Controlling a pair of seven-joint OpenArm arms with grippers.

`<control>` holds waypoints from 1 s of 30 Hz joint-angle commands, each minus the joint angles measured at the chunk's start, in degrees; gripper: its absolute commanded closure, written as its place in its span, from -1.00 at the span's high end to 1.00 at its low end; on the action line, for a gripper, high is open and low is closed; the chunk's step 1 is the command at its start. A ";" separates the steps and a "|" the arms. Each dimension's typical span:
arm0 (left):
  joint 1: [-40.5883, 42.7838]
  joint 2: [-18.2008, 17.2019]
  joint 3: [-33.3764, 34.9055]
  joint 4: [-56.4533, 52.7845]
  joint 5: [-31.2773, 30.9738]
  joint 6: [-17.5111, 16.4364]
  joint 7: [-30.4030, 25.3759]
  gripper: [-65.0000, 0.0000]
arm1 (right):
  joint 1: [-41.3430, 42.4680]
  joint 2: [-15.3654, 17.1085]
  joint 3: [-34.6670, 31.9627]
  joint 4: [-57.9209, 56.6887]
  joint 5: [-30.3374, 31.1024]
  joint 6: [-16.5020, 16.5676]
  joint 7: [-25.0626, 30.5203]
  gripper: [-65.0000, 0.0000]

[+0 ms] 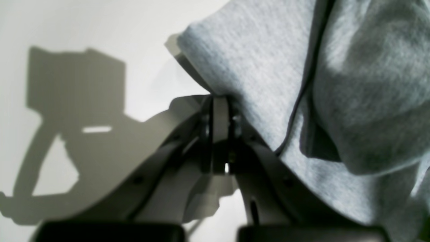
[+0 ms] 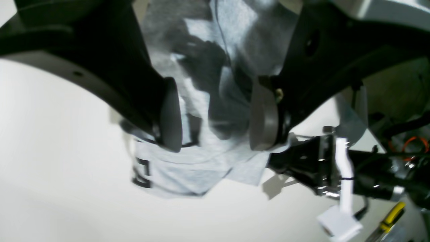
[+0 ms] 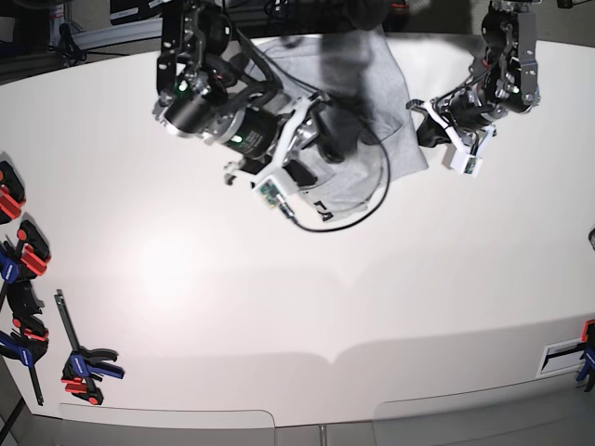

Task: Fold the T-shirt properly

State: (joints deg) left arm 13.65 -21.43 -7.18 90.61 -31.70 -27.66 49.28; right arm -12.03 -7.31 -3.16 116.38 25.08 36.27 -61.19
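The T-shirt (image 3: 358,111) lies bunched and partly folded on the white table (image 3: 279,297) in the upper centre of the base view, its grey cloth creased and part of its black lettering (image 3: 321,210) showing at the lower edge of the heap. The right gripper (image 2: 215,114), seen in the upper left of the base view, hangs directly over the shirt; in the right wrist view its two grey pads (image 2: 171,114) stand well spread, with rumpled cloth visible in the gap between them and neither pad seen to clamp it. The left gripper (image 1: 220,111), at the upper right of the base view, sits at the shirt's right-hand edge. In the left wrist view its fingers (image 1: 220,117) are pressed together, and a fold of the grey cloth lies against their tips at the centre of the frame; whether cloth is caught between them cannot be told. The gripper's shadow falls on the bare table at the left of that frame. Several red, blue and black clamps (image 3: 84,364) lie along the lower left edge of the base view, well apart from the shirt.
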 commanded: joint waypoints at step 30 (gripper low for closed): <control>-0.17 -0.50 -0.11 0.42 0.15 -0.17 0.26 -1.00 | 0.90 0.48 -1.05 -3.26 0.87 1.42 -1.05 -1.00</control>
State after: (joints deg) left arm 13.63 -21.45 -7.18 90.61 -31.70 -27.66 49.28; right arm -11.75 -6.66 -4.03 112.22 24.49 37.10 -63.55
